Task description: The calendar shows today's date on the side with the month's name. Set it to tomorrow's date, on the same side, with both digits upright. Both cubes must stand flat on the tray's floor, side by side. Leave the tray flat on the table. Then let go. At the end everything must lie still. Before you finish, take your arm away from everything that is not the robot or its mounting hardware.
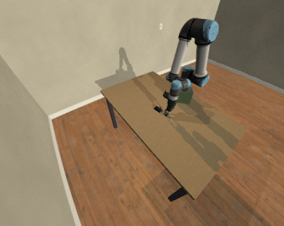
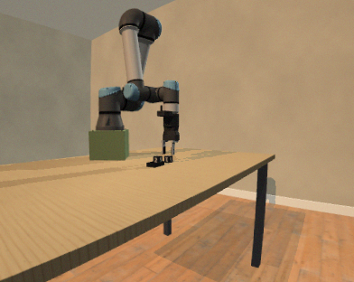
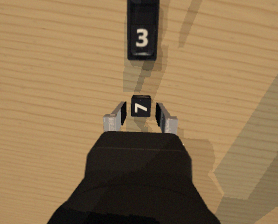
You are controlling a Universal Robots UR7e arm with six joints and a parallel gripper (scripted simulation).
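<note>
Right now the gripper (image 3: 140,118) is hanging with its fingers spread wide on either side of a black cube (image 3: 141,107) whose top face is showing a 7, and nothing is pinched between them. From the wrist view that cube is sitting at the centre, with a finger at 9 o'clock and another at 3 o'clock, each with a slim gap to the cube's side. At 12 o'clock, well apart from it, a second cube (image 3: 141,39) showing a 3 on top is sitting in the dark tray (image 3: 141,9). From the exterior view the cubes (image 2: 163,160) are resting low on the table (image 2: 125,199), with the gripper just above them; whether the 7 cube is on the tray's floor or on the table beside it cannot be told.

The step in hand is likely grasping the 7 cube. To do it well, the arm should be keeping the cube centred between the fingers, descending until the pads cover the side faces squarely, and closing evenly, so neither finger nudges the cube askew. A lopsided closure would be twisting the digit out of upright.
</note>
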